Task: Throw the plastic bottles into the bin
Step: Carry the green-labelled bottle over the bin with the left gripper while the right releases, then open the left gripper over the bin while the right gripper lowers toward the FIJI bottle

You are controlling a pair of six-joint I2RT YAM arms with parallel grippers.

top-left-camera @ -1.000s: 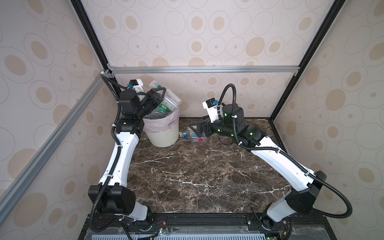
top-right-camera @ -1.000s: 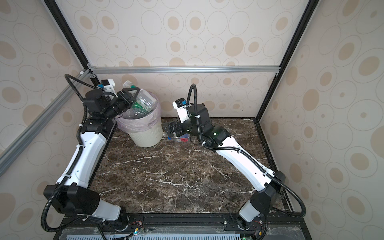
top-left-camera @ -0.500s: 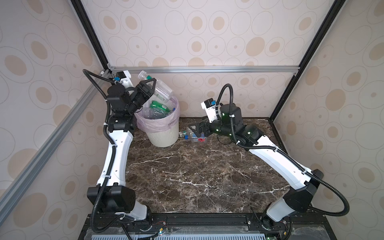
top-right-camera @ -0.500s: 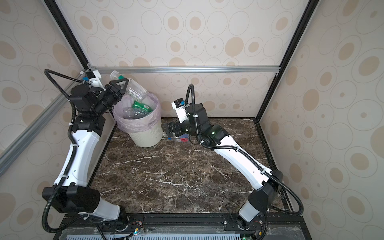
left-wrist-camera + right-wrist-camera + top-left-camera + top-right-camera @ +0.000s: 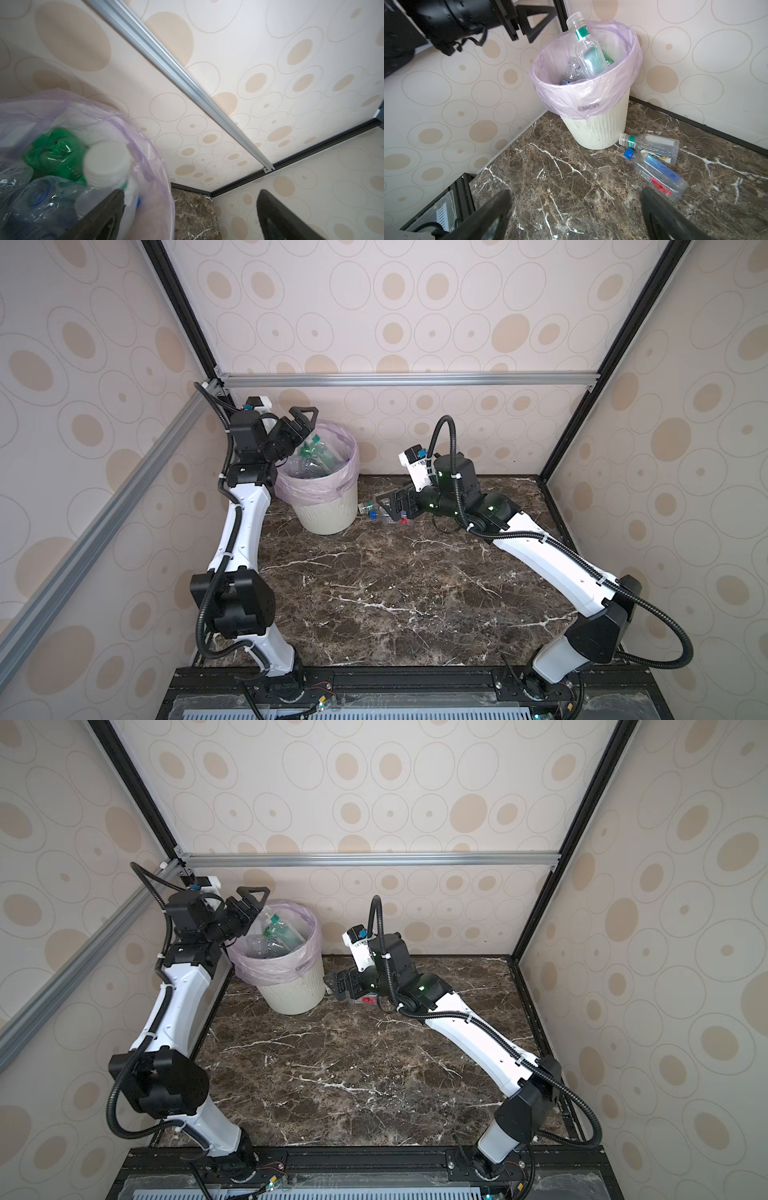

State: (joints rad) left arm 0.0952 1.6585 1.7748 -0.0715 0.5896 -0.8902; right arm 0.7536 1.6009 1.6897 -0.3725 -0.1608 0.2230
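I count one bin (image 5: pixel 602 128). On the table (image 5: pixel 571 176) beside it I count two bottles: one white-capped bottle (image 5: pixel 652 145) and one blue-capped bottle (image 5: pixel 658 176). Inside the bin I can separate three: one tall clear bottle (image 5: pixel 588 54), one crumpled clear bottle (image 5: pixel 572 70) and one green bottle (image 5: pixel 56 149). More clear plastic sits under them, and that number I cannot tell.
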